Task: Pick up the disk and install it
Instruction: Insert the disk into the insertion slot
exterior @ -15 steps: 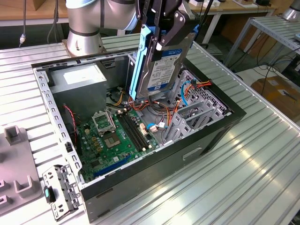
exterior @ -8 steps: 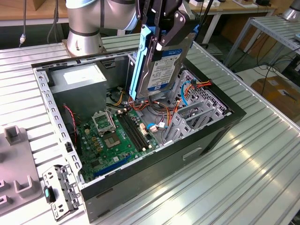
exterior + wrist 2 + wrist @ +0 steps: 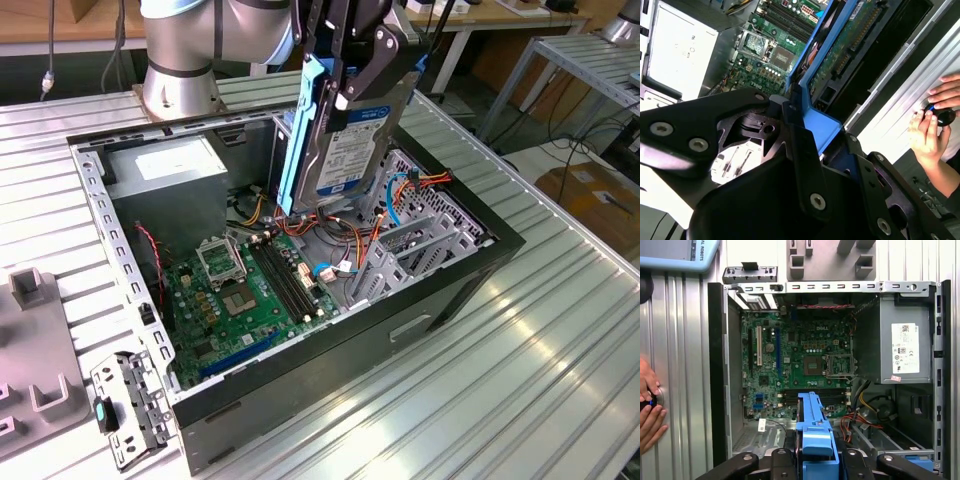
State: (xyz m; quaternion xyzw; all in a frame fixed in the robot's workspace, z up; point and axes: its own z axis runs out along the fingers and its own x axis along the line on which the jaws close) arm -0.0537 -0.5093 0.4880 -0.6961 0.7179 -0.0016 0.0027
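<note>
The disk (image 3: 347, 150) hangs on edge above the open computer case (image 3: 450, 290), its white-and-blue label facing the exterior view's right and a blue side rail (image 3: 300, 130) along its edge. My gripper (image 3: 350, 85) is shut on its upper part, black fingers on both flat faces. In the second wrist view the disk's green circuit-board underside (image 3: 840, 45) and blue rail (image 3: 816, 117) run down from the gripper (image 3: 805, 150) toward the case interior. In the first wrist view the blue rail (image 3: 814, 425) sticks out between the fingers over the motherboard.
Inside the case lie a green motherboard (image 3: 240, 290), a grey power-supply box (image 3: 170, 165), loose coloured cables (image 3: 400, 190) and a perforated metal drive cage (image 3: 420, 240). A person's hand (image 3: 935, 125) rests on the ribbed table beside the case. Grey fixtures (image 3: 30, 340) sit at the exterior view's left.
</note>
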